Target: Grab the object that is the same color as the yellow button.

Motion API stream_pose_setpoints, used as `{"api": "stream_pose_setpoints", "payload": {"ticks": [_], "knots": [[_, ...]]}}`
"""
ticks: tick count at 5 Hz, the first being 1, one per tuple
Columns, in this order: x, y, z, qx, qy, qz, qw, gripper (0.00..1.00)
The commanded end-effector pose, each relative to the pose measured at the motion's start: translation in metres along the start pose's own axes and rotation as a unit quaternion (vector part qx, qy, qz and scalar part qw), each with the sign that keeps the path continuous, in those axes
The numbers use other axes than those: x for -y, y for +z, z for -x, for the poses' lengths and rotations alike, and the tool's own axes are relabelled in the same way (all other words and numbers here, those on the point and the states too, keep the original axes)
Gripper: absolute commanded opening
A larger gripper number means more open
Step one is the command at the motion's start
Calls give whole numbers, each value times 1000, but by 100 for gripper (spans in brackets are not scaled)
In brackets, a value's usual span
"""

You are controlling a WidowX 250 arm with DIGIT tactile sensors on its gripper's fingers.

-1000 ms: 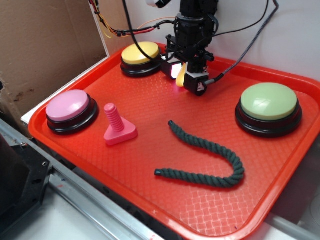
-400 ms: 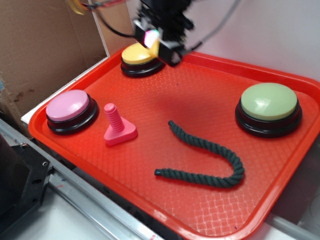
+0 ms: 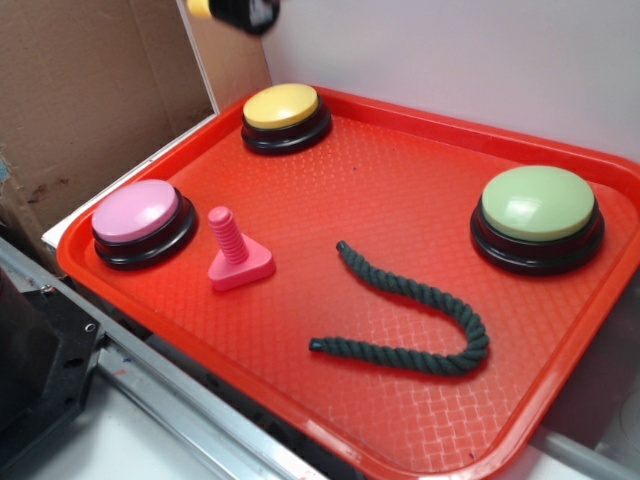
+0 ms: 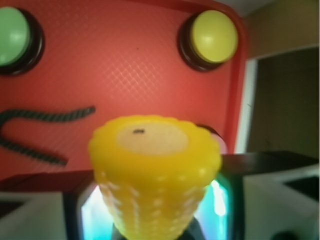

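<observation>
The yellow toy corn cob [image 4: 155, 170] fills the middle of the wrist view, blunt end up, with my gripper [image 4: 155, 205] shut on its sides. In the exterior view my gripper [image 3: 240, 10] is high at the top edge, mostly cut off, with a bit of the yellow corn cob [image 3: 200, 8] showing at its left. The yellow button [image 3: 283, 105] sits on the red tray's [image 3: 400, 190] far left corner, well below the gripper. From the wrist the yellow button [image 4: 215, 36] is at the upper right.
On the tray lie a pink button [image 3: 137, 212], a pink screw-shaped toy [image 3: 235, 252], a dark green rope [image 3: 420, 320] and a pale green button [image 3: 538, 208]. A cardboard wall [image 3: 80, 100] stands left of the tray; a white wall runs behind.
My gripper, holding the corn cob, rose from just above the tray beside the yellow button and moved up and left, almost out of the exterior view.
</observation>
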State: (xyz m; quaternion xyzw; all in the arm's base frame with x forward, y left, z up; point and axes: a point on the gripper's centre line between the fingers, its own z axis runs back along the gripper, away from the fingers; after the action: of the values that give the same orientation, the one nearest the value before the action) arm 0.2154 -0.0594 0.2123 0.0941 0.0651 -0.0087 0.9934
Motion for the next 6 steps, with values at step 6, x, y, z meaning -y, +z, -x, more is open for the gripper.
{"api": "stream_pose_setpoints", "payload": {"ticks": [6], "knots": [[-45,68,6,46,21,16,999,27]]}}
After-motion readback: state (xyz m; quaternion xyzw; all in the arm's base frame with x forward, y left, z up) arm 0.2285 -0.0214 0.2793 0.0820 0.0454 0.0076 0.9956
